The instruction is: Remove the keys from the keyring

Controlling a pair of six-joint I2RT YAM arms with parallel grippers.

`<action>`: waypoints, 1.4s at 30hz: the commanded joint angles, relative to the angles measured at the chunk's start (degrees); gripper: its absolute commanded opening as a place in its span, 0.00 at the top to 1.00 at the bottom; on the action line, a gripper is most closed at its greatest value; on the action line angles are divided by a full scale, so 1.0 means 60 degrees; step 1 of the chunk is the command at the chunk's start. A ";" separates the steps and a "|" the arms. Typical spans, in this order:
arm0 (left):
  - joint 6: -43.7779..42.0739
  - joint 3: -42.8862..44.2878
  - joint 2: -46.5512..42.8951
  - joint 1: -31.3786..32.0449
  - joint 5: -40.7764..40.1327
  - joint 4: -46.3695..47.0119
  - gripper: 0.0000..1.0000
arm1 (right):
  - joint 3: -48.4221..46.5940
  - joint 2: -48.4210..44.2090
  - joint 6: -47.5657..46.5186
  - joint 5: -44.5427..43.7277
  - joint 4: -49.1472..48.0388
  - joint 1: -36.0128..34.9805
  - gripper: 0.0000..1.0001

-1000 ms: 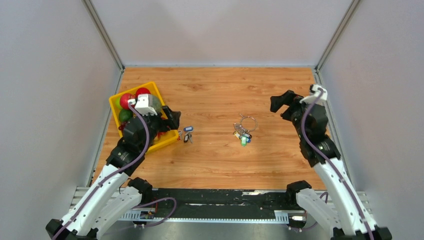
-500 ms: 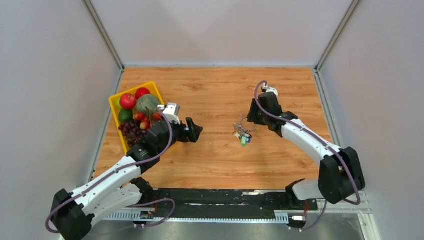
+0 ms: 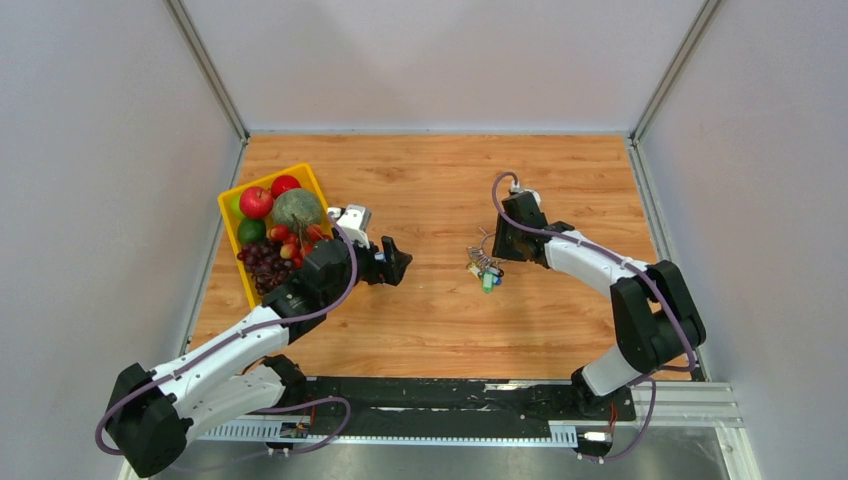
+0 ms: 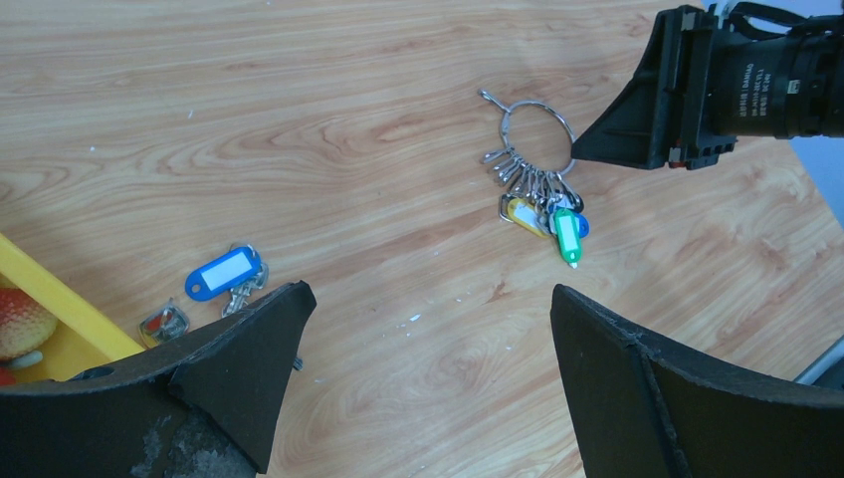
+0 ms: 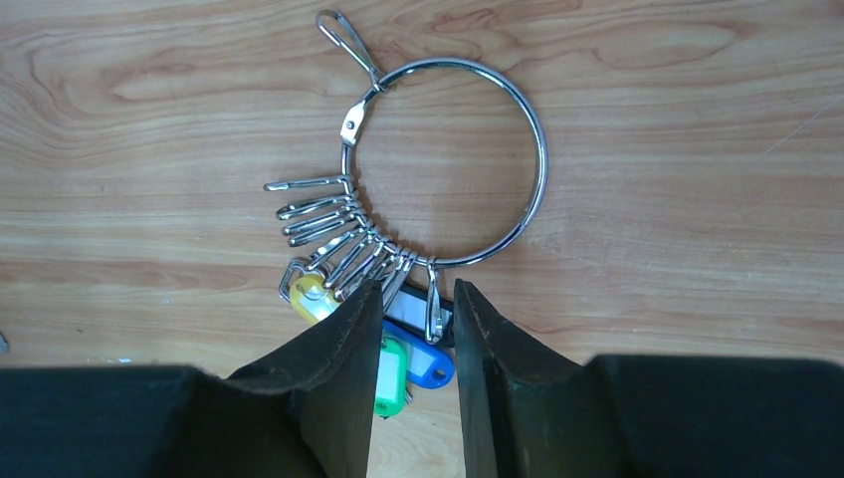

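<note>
reaches up and right from the near-left base with the left arm [image 3: 225, 348], long white link low over the tabletop [image 3: 430, 180], wrist turned toward the middle. holds the left hand [image 3: 398, 262] wide open, its two dark fingers [image 4: 249, 368] spread far apart at the bottom corners of the left wrist view. folds the right arm [image 3: 592, 263] at the near-right side, elbow out to the right, forearm running left and away toward the centre. tips the right hand [image 5: 416, 299] downward, close above the tabletop, fingers [image 5: 338, 358] set close together with only a narrow gap between them, not touching.
</note>
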State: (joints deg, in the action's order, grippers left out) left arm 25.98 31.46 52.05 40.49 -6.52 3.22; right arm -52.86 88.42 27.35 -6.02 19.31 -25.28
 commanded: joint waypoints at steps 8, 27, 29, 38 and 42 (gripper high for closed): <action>-0.0357 0.0050 -0.0171 0.0034 0.0060 0.0356 0.00 | 0.0651 0.0597 0.0204 0.0189 -0.0680 -0.0155 0.70; -0.0274 -0.0581 0.0281 0.0045 0.0986 0.2146 0.00 | 0.0460 -0.2864 -0.0645 0.1735 -0.1212 -0.0431 1.00; -0.0296 -0.0585 0.0364 0.0035 0.1288 0.2380 0.00 | 0.0286 -0.3263 -0.0809 0.2014 -0.1226 -0.0431 1.00; -0.0893 -0.0911 0.0292 0.0034 0.2259 0.3887 0.00 | -0.1109 -0.4034 -0.1263 0.3325 -0.1204 -0.0442 1.00; -0.1460 -0.1175 0.0276 0.0034 0.2461 0.4605 0.00 | -0.1849 -0.4102 -0.1196 0.3785 -0.1183 -0.0445 1.00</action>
State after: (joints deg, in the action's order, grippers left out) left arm 21.80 25.67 54.43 40.49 5.10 22.61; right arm -58.02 66.11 20.86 11.97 14.74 -27.62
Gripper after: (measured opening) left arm 0.998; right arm 0.011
